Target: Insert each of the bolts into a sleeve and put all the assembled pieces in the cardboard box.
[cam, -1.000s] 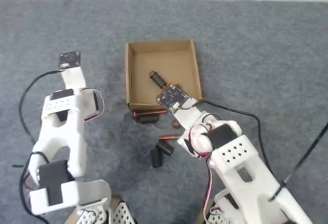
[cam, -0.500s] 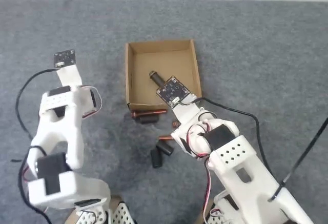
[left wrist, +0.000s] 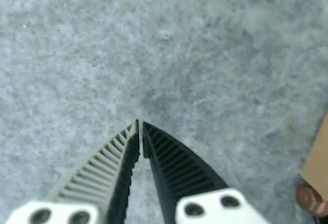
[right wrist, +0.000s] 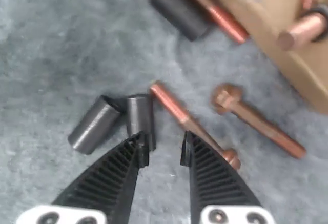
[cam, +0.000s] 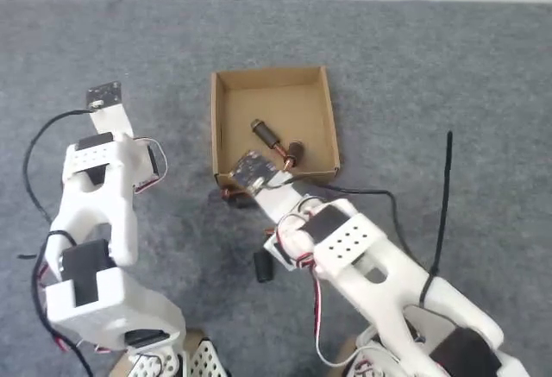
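Counter point(cam: 448, 75) is carrying the cardboard box point(cam: 276, 101), which is holding what I'm reading as two assembled pieces point(cam: 268, 135). Loose parts are lying just outside its near wall. My left end effector point(left wrist: 139, 129) is hanging clenched and empty over bare counter, well apart from the parts. My right end effector point(right wrist: 163, 144) is hovering slightly parted, gripping nothing, with one tip nearly touching a sleeve point(right wrist: 141, 115) and the other beside a bolt point(right wrist: 190, 122). Risks I'm flagging: closing here is probably pinching both together, or knocking the sleeve so it's rolling into the second sleeve point(right wrist: 94, 125).
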Robot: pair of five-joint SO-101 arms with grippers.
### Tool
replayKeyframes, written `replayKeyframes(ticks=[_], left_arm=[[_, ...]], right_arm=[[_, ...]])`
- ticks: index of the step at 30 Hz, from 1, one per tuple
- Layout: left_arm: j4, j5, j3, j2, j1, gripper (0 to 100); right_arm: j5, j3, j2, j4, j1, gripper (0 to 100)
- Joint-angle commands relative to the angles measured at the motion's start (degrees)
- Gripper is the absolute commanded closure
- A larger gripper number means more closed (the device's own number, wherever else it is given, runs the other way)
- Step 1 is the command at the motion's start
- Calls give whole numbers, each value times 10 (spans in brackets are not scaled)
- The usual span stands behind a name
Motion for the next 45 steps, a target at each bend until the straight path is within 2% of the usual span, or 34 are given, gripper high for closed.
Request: replayKeyframes(ticks=[1, 6, 11, 17, 31, 39, 41, 45], left_arm=[[2, 3, -26, -8, -1, 987], [1, 3, -28, -8, 0, 987], [1, 2, -28, -8, 0, 987], [1, 1, -28, -8, 0, 987], [4, 1, -27, -8, -1, 987], [4, 0, -26, -8, -1, 987], [4, 0, -26, -8, -2, 987], [4, 0, -26, -8, -2, 987]], right_arm=[[-6, -33, 0, -16, -9, 891], [-6, -31, 1, -20, -36, 834], [-6, -23, 2, -26, -50, 856], [-2, 19, 44, -80, -48, 857], [23, -58, 159, -63, -51, 858], [21, -67, 168, -65, -51, 859], [22, -67, 169, -65, -51, 880], [23, -67, 169, -61, -47, 998]])
